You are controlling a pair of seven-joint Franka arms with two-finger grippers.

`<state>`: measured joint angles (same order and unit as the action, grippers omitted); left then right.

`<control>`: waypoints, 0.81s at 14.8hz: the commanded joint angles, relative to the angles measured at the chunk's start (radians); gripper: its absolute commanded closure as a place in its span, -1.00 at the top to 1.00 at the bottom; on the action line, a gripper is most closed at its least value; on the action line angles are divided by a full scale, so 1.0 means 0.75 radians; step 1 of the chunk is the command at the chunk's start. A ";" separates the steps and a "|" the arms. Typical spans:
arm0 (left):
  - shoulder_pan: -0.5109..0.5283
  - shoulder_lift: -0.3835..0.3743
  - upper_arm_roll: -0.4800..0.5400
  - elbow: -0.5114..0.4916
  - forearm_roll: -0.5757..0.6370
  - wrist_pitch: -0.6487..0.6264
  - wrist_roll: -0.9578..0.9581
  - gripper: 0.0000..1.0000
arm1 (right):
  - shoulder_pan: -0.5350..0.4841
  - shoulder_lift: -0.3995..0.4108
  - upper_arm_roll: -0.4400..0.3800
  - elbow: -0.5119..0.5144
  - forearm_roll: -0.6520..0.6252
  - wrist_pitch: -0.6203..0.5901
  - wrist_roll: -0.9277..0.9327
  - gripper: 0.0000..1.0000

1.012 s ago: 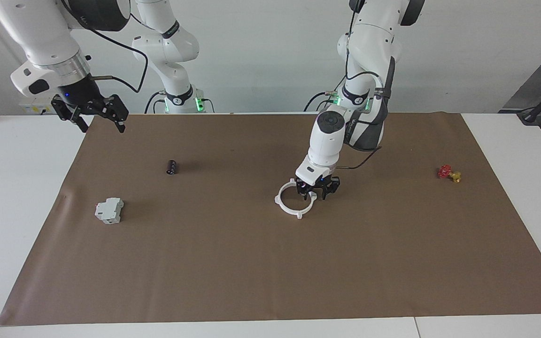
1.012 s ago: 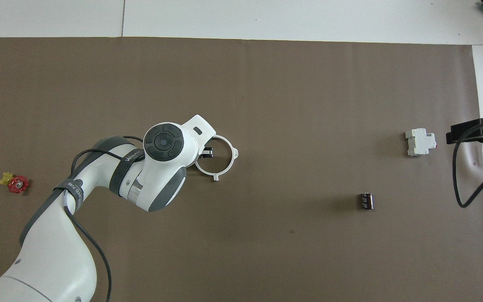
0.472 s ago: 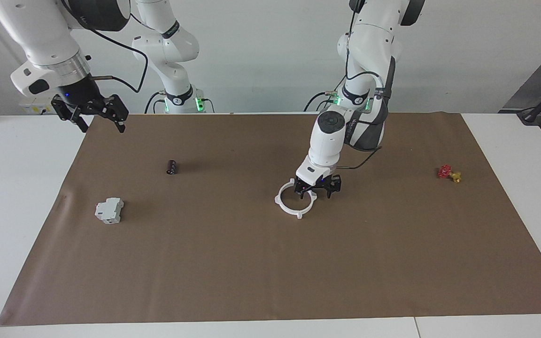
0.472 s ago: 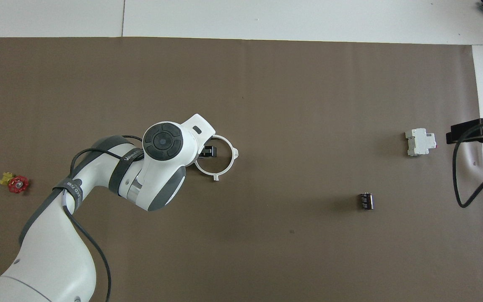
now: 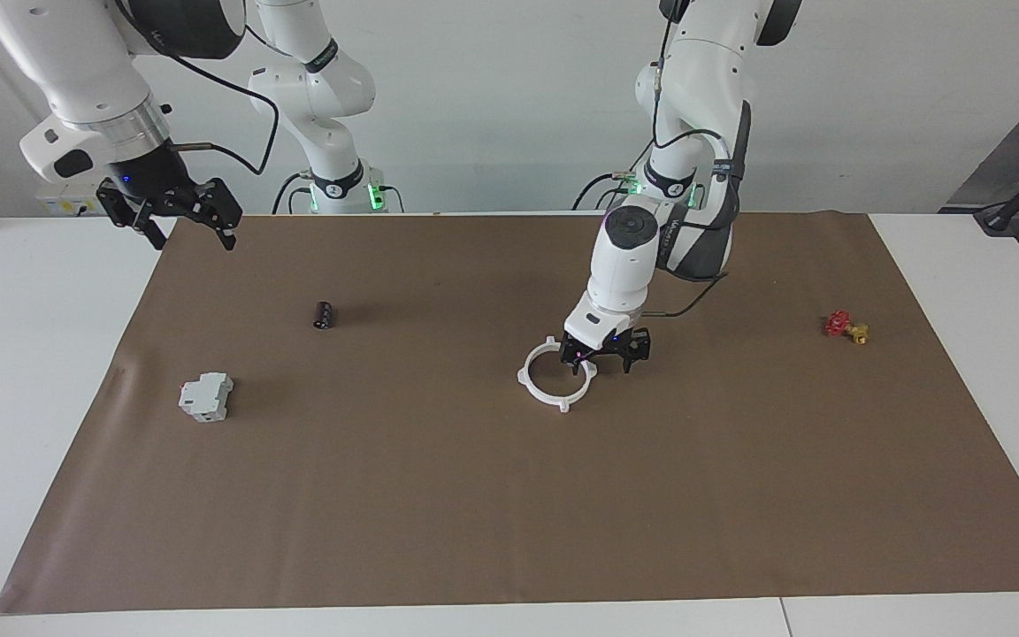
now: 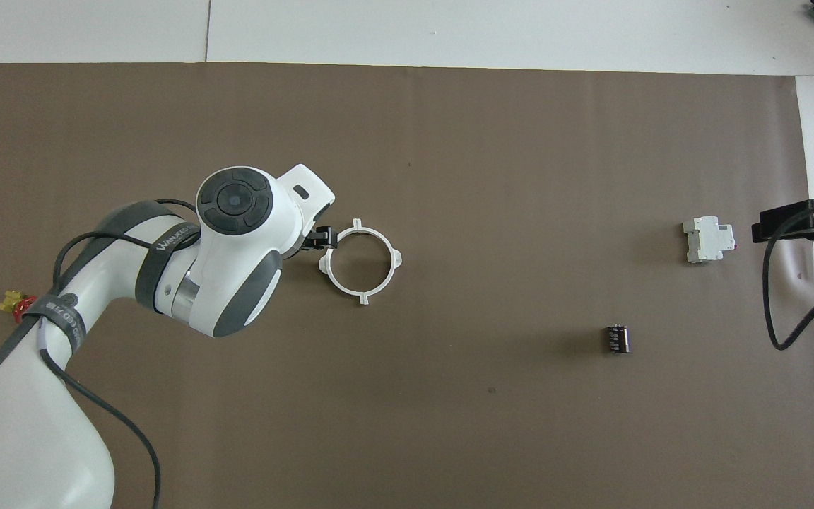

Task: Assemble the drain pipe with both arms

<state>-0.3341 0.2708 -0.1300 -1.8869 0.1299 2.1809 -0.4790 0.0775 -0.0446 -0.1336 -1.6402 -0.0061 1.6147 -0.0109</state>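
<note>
- The drain pipe (image 5: 557,375) (image 6: 360,261) is seen lying flat as one closed white ring with small tabs, on the brown mat (image 5: 509,495) near the table's middle.
- The left gripper (image 5: 606,353) is held just above the ring's edge on the side toward the left arm's end; its fingers are spread and nothing is pinched between them.
- The right gripper (image 5: 180,212) is held up over the mat's edge at the right arm's end, fingers spread and empty; that arm waits.
- A black cylinder (image 5: 324,314) and a grey-white block (image 5: 205,396) are found toward the right arm's end.
- A red and yellow valve (image 5: 846,326) lies toward the left arm's end.
</note>
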 commanded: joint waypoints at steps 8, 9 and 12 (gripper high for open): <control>0.218 -0.107 0.012 0.215 -0.022 -0.392 0.264 1.00 | 0.001 -0.026 0.000 -0.032 -0.020 0.011 -0.034 1.00; 0.249 -0.128 0.018 0.237 -0.044 -0.439 0.325 1.00 | 0.001 -0.026 0.000 -0.032 -0.020 0.011 -0.034 1.00; 0.284 -0.189 0.150 0.307 -0.128 -0.568 0.519 1.00 | 0.001 -0.026 0.000 -0.032 -0.020 0.011 -0.034 1.00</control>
<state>-0.1381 0.1703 -0.0754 -1.6847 0.0864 1.8272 -0.1919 0.0775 -0.0446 -0.1336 -1.6402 -0.0061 1.6147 -0.0109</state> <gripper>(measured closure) 0.000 0.000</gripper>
